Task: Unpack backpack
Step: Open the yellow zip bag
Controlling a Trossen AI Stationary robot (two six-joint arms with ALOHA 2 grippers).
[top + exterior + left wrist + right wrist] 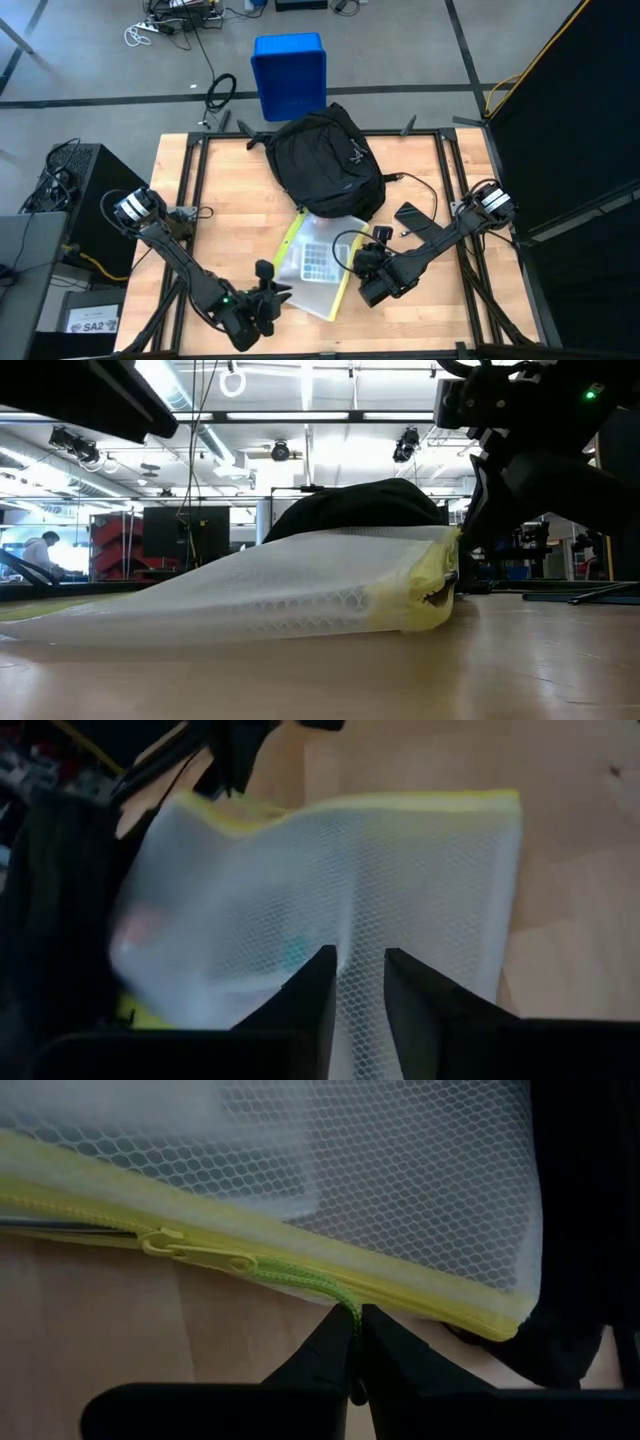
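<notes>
Backpack [325, 160] beyond both claws at table's far side, soft, floppy; best grabbed by top loop or strap. Mesh pouch [315, 262] between claws, light, limp. Right claw [356, 1342] clenched on green zipper cord [318, 1285]. Left claw [358, 982] slightly parted over pouch edge, grasping nothing I can see.

you've got a black backpack [325, 160] on a light wood-grain table [440, 310]. the pouch [318, 262] is translucent white honeycomb mesh with yellow trim, yellow zipper [185, 1248], green pull cord [315, 1285]. the bin [289, 73] behind is solid blue.
</notes>
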